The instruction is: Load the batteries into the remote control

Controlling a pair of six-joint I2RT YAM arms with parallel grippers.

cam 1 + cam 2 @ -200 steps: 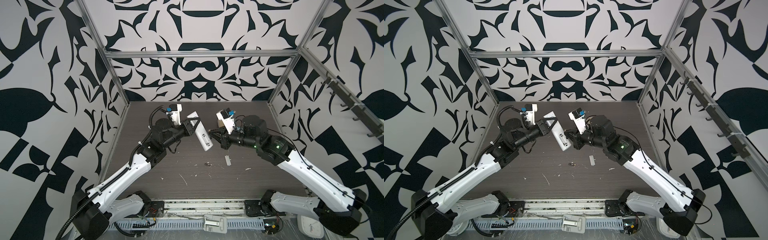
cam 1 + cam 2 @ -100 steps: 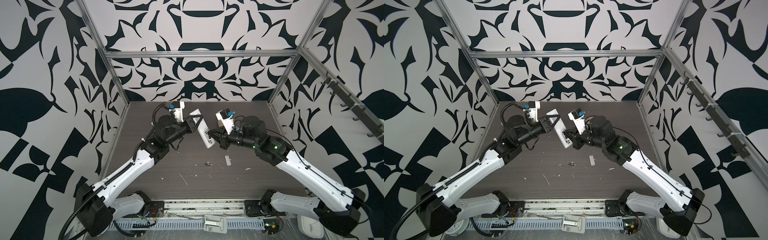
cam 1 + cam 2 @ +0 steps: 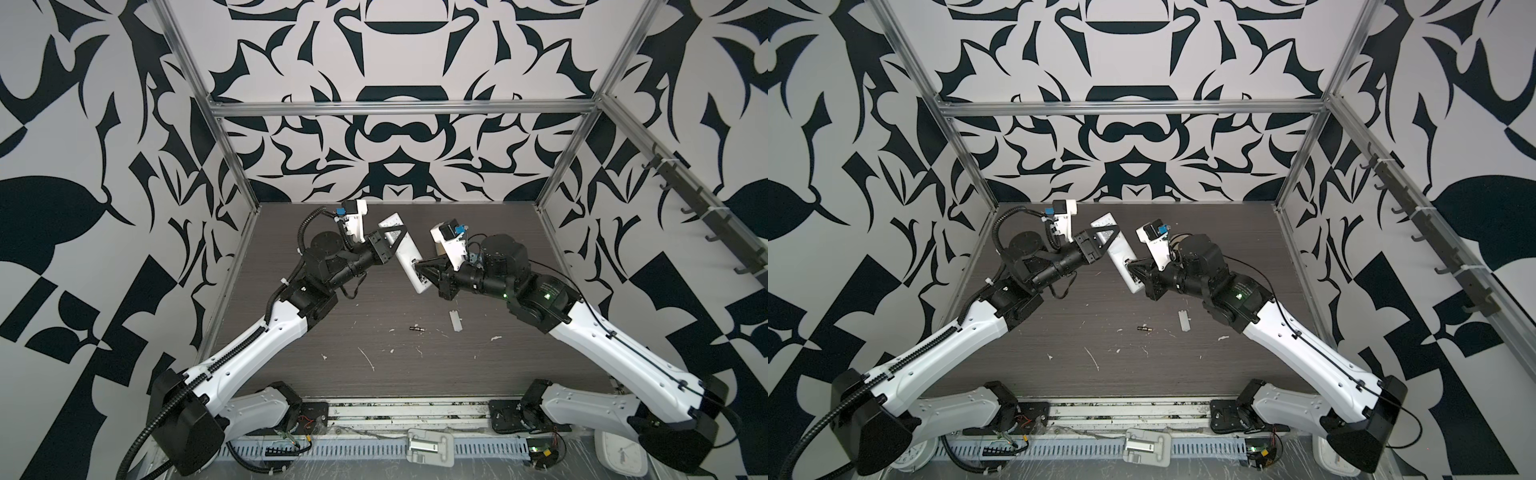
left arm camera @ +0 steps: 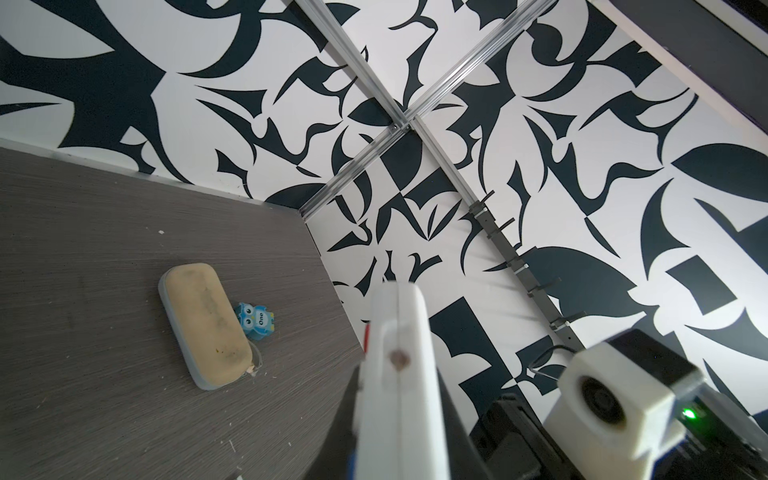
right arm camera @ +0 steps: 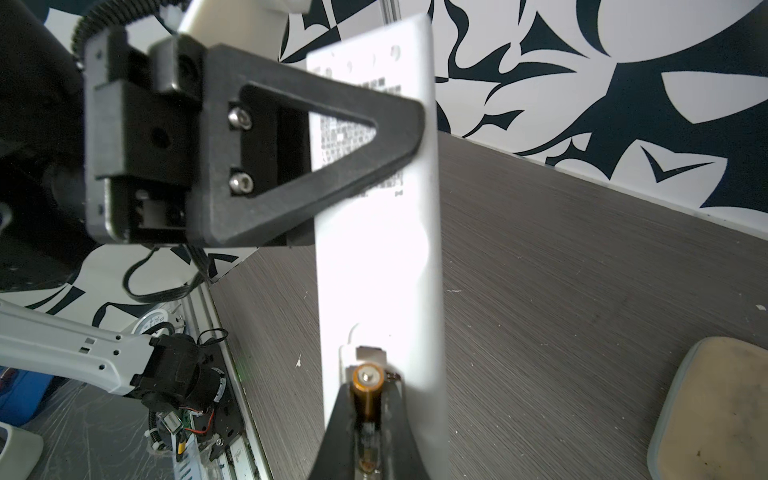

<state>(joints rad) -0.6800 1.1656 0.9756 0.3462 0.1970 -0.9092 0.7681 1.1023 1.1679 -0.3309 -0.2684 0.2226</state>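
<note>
The left gripper (image 3: 398, 237) clamps the remote control (image 3: 409, 259) aloft near the table's (image 3: 332, 374) far edge; the right gripper (image 5: 368, 387) pinches a battery (image 5: 365, 401) at the open battery bay (image 5: 370, 353). Keep it parallel, seat one end, then press flat; the other battery (image 3: 417, 328) lies mid-table

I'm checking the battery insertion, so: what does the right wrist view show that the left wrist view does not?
Only the right wrist view: a slim gold-and-dark cylindrical battery pinched in the right gripper, its tip at the open compartment of the long white rectangular remote control, plus the printed label on its back. Only the left wrist view: a small blue owl charm beside the beige oblong case. Both: that remote, that case and the grey wood-grain table.
</note>
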